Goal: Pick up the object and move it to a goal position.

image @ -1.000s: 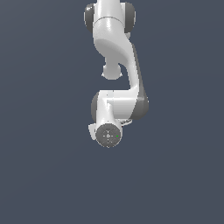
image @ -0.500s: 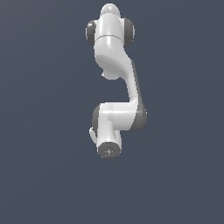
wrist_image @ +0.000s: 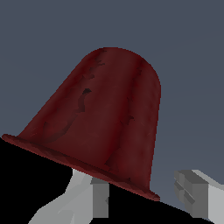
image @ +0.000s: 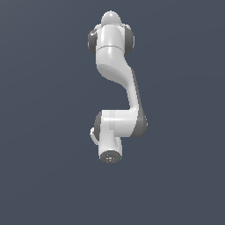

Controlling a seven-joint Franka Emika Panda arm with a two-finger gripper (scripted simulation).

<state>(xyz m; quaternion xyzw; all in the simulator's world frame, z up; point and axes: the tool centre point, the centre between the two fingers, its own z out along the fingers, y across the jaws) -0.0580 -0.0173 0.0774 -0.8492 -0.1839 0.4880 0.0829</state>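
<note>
In the wrist view the dark red object (wrist_image: pixel 105 118) fills most of the picture, very close to the camera, with a rounded far end and a thin flared rim at its near end. My gripper (wrist_image: pixel 146 199) shows only as two grey fingertips below that rim. One fingertip (wrist_image: pixel 99 199) is partly covered by the rim. The other fingertip (wrist_image: pixel 192 197) stands apart from the object, with grey floor showing between them. The jaws stand apart. In the exterior view the white arm (image: pixel 118 123) hides both the gripper and the object.
A plain dark grey floor (image: pixel 184 176) lies all around the arm. No other object shows in either view. A black area in one corner of the wrist view hides what is there.
The arm's wrist end has moved lower in the exterior view across the three frames, and the arm has kept nearly the same bent shape.
</note>
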